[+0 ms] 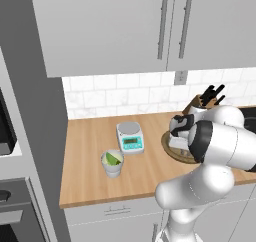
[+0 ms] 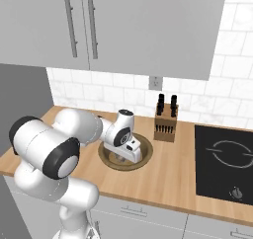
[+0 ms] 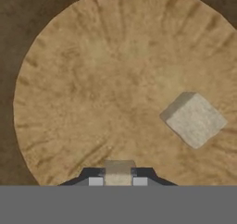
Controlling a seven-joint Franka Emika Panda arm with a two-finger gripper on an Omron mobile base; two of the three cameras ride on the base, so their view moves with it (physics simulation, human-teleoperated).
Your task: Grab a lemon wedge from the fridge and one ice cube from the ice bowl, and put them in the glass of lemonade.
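My gripper (image 3: 118, 180) reaches down into the brownish ice bowl (image 3: 92, 84), shut on a small ice cube (image 3: 119, 169) held between its fingertips. A second ice cube (image 3: 194, 120) lies loose on the bowl's floor to the right. On the counter the ice bowl (image 1: 170, 150) (image 2: 143, 156) sits under my hand (image 2: 129, 149). The glass of lemonade (image 1: 113, 169) stands left of the bowl, near the counter's front, with the lemon wedge (image 1: 112, 159) resting inside it. The fridge is out of view.
A white-and-teal kitchen scale (image 1: 130, 137) stands behind the glass. A knife block (image 2: 165, 119) is at the back beside the bowl, and a black cooktop (image 2: 225, 159) lies to the right. Grey wall cupboards (image 1: 115, 26) hang overhead, and a tall grey cabinet (image 1: 30, 151) bounds the counter's left.
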